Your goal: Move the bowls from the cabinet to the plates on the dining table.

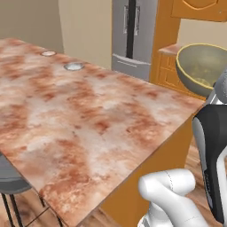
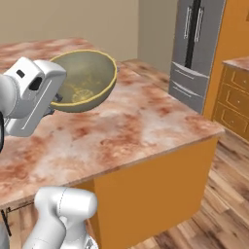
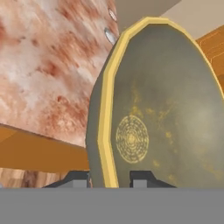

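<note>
One deep round bowl (image 2: 86,80), dull olive outside and speckled yellow inside, is held in the air by the gripper (image 3: 109,178); in the hand view the two dark finger tips stand at the bottom centre of the frame, one on each side of the yellow rim, so the jaws are clamped on the bowl's wall. In the right base view the bowl is in the upper left of the frame, tilted with its opening toward the camera, above the wide reddish-pink marbled stone table (image 2: 146,121). In the left base view it appears at the right edge of the frame, beyond the near corner of the table. Two small flat round plates, both pale grey, lie in the upper left of that view, well apart from the bowl. I judge that the carrying step is in hand. The next move calls for bringing the bowl across the table to one plate, turning it level, lowering it onto the plate and only then opening the jaws.
</note>
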Controlling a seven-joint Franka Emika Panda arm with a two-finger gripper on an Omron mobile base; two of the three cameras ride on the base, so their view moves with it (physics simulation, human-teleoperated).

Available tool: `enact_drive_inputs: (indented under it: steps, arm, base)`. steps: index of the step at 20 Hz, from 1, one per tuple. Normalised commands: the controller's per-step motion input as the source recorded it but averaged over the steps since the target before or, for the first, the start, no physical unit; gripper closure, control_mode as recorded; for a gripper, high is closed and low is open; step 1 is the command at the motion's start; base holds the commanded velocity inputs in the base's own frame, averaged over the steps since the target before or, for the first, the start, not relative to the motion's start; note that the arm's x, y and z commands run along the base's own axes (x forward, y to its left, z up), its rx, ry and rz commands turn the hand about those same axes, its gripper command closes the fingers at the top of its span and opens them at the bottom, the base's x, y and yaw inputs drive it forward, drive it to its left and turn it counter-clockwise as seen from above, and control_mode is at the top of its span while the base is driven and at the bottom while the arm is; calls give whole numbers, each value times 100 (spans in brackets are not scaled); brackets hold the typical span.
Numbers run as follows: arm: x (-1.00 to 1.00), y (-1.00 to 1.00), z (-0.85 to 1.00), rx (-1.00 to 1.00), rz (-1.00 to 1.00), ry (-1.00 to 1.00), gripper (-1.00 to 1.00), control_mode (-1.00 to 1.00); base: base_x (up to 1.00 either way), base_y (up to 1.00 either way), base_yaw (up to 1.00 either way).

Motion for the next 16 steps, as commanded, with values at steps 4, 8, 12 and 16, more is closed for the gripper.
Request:
enact_drive_inputs:
  steps: [4, 8, 12, 16]
  arm:
    - [0, 0, 0, 0, 0, 0, 100, 100]
    - [0, 0, 0, 0, 0, 0, 100, 100]
    - [0, 0, 0, 0, 0, 0, 100, 100]
    - [0, 0, 0, 0, 0, 0, 100, 100]
  base:
    - [7, -53, 33]
    - [3, -60, 30]
    - [0, -81, 22]
    - [-1, -88, 20]
